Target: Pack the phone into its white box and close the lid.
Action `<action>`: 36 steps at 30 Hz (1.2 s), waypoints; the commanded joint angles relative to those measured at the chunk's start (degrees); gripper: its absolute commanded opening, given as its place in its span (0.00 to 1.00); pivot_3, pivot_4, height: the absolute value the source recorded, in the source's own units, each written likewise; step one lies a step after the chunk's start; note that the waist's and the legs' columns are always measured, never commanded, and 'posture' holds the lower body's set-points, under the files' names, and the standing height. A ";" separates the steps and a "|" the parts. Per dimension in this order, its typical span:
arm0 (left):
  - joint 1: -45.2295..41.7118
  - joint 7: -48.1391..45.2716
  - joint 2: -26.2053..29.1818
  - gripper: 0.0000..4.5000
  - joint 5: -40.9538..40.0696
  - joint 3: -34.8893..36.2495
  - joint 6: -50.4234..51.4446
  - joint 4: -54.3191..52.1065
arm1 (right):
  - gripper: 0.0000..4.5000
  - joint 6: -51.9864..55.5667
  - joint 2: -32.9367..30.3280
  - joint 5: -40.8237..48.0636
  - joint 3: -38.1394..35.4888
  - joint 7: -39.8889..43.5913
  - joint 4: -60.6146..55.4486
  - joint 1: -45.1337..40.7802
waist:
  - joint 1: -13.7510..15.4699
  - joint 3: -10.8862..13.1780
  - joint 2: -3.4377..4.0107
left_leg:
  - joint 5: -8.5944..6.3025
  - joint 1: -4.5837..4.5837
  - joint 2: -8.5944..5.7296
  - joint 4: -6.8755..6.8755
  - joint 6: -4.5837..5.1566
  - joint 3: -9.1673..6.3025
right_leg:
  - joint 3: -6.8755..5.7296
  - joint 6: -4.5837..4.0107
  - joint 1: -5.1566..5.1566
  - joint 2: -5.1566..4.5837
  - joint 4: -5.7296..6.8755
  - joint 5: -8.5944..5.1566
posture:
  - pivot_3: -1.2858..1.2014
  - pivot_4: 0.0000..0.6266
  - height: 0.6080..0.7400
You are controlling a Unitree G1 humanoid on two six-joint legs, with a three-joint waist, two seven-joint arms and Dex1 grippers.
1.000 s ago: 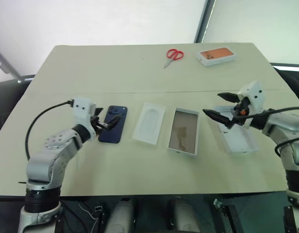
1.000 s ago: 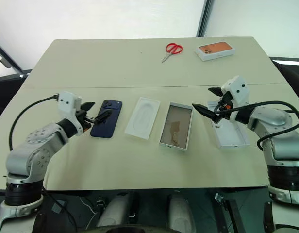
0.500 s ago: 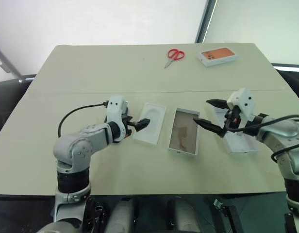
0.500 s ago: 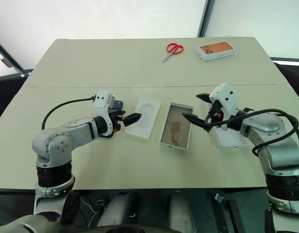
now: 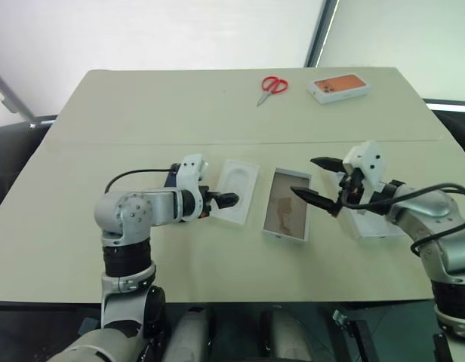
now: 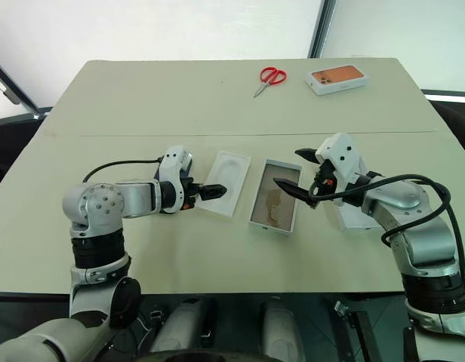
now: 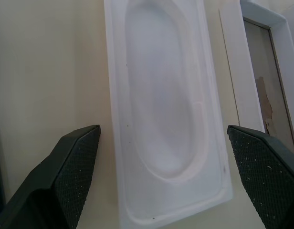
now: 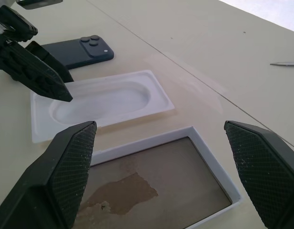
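The dark blue phone (image 8: 73, 52) lies back up on the table beyond the left arm, which hides most of it in the eye views. My left gripper (image 5: 223, 200) is open, low at the near end of a thin white insert (image 7: 166, 95), one finger on each side of it. The white box (image 5: 287, 204) lies open in the middle, with a brown patch on its floor. Above the box's right edge my right gripper (image 5: 306, 178) hangs open and holds nothing. The white lid (image 6: 355, 219) lies right of the box, mostly under my right forearm.
Red scissors (image 5: 272, 85) and a white box with an orange phone picture (image 5: 338, 87) lie at the far side of the table. The table's near edge runs just below both arms.
My left arm has swung right, from the phone over to the white insert, and its gripper has come lower. My right gripper has drifted left, from over the lid to the box's right edge.
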 commanded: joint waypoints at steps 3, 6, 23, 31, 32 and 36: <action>-1.08 -0.45 -1.30 0.37 0.52 2.37 0.49 0.98 | 1.00 -0.33 0.18 1.00 -0.72 -0.67 -3.13 0.29 | 0.11 0.00 0.00 | 0.00 -0.01 0.00 0.00 0.00 0.00 | 0.00 0.00 0.00 0.00 -0.01 0.00 | 0.52 0.24 0.68; -1.30 -0.25 -2.40 0.01 0.40 5.97 0.48 1.51 | 1.00 -0.27 0.07 1.14 -0.69 -0.76 -3.28 0.37 | 0.06 0.00 0.00 | 0.00 -0.01 0.00 0.00 -0.01 0.00 | 0.00 0.00 0.00 -0.01 -0.01 0.00 | 0.52 0.24 0.68; -3.68 0.76 -8.61 0.01 -16.35 20.40 0.49 2.17 | 1.00 -2.33 -2.53 -0.43 -2.58 -0.15 1.25 -1.96 | 0.29 0.03 -0.06 | 0.01 -0.02 -0.02 0.01 -0.01 0.01 | 0.00 0.00 0.01 -0.04 -0.03 0.00 | 0.52 0.24 0.68; -3.66 7.37 -12.94 0.01 -18.65 12.85 0.49 6.97 | 1.00 -2.89 -2.98 -0.88 -3.35 -0.30 2.02 -1.55 | 0.17 0.03 -0.07 | 0.01 -0.01 -0.02 0.01 -0.01 0.01 | 0.00 0.00 0.01 -0.02 -0.01 0.00 | 0.52 0.24 0.68; -3.85 7.85 -13.53 0.01 -18.15 12.33 0.49 7.67 | 1.00 -2.88 -2.93 -0.89 -3.38 -0.39 1.97 -1.46 | 0.18 0.04 -0.08 | 0.01 -0.01 -0.02 0.01 -0.01 0.01 | 0.00 0.00 0.01 -0.02 -0.01 0.00 | 0.52 0.24 0.68; -4.60 8.52 -14.74 0.01 -17.01 11.00 0.49 9.95 | 1.00 -2.90 -2.63 -0.99 -3.35 -0.74 1.52 -0.90 | 0.05 0.04 -0.08 | 0.01 -0.01 -0.01 0.00 -0.01 0.02 | 0.00 0.00 0.00 -0.01 -0.01 0.00 | 0.52 0.24 0.68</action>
